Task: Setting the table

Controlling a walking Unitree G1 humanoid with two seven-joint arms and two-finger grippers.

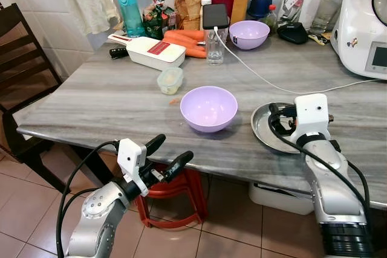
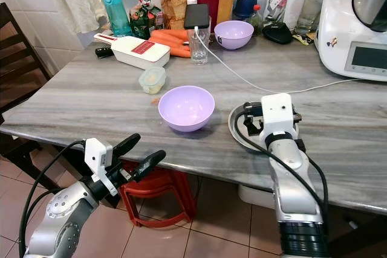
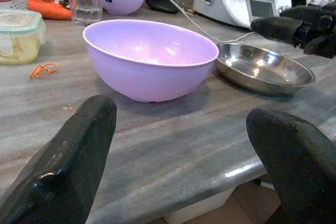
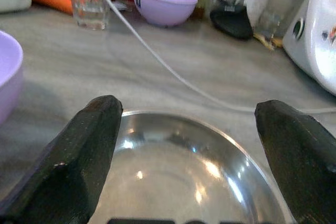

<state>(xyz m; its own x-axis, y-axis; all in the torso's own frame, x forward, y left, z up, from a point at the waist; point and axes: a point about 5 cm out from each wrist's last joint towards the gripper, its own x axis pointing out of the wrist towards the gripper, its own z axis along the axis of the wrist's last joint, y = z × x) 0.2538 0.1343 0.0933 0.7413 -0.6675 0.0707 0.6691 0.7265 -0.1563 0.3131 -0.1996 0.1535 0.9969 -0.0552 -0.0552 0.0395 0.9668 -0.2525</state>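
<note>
Two purple bowls on the grey marble table (image 1: 109, 98): the near bowl (image 1: 208, 108) at frame centre, empty; the far bowl (image 1: 249, 34) toward the upper middle, nothing visible inside. One steel plate (image 1: 263, 126) at centre right, just beside the near bowl and apart from it, shiny and empty. One small lidded tub (image 1: 170, 80) left of centre, holding something pale yellow. One clear glass (image 1: 215, 45) above centre with a dark phone (image 1: 214, 16) lying on top of it and a white cable (image 1: 266, 78) trailing off to the right. One white grater box (image 1: 155, 52) with a red panel at upper left, orange carrots (image 1: 186, 43) behind it, number hard to tell. One blue bottle (image 1: 129, 9) and a row of jars along the back wall. One white kitchen machine (image 1: 364, 25) at upper right.

Right gripper (image 4: 189, 169) over the steel plate's near rim, fingers spread wide, holding nothing. Left gripper (image 1: 169, 155) at lower left, just off the table's near edge, fingers likewise parted and empty, aimed at the near bowl. One red stool (image 1: 172, 200) under the table; one dark chair (image 1: 21, 58) at far left.
</note>
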